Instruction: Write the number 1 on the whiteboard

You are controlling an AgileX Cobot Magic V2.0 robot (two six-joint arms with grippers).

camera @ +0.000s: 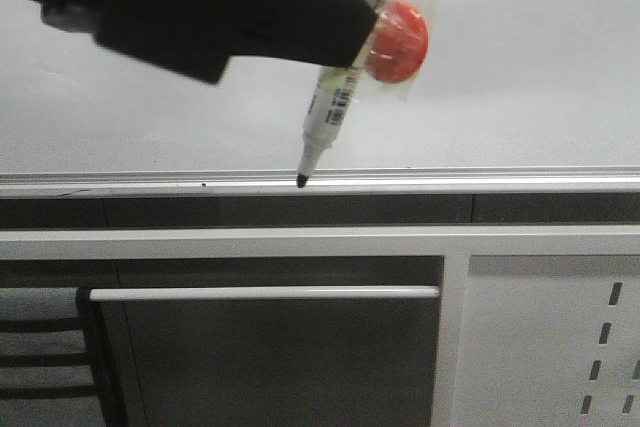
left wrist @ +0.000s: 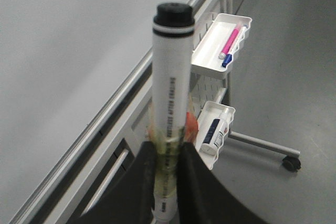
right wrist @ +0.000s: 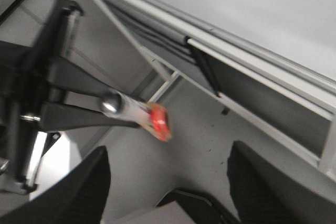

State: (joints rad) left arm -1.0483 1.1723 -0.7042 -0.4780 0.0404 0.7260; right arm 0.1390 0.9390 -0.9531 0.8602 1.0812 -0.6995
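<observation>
My left gripper [camera: 352,35] reaches in from the upper left, shut on a white marker [camera: 330,107] that has a red ball [camera: 398,42] taped to it. The marker's black tip [camera: 302,180] points down, right at the silver rail [camera: 480,183] along the lower edge of the whiteboard [camera: 520,77]. No stroke of the number 1 shows on the board. In the left wrist view the marker [left wrist: 170,87] stands between the fingers of the left gripper [left wrist: 168,163], with the whiteboard [left wrist: 58,51] beside it. My right gripper [right wrist: 168,182] is open and empty, off the board.
Below the rail is a white metal frame with a handle bar [camera: 265,293] and a slotted panel [camera: 560,347]. White trays hold a pink pen [left wrist: 231,40] and a small bottle [left wrist: 215,132]. The right wrist view shows the left arm [right wrist: 47,98] and the red ball [right wrist: 159,121].
</observation>
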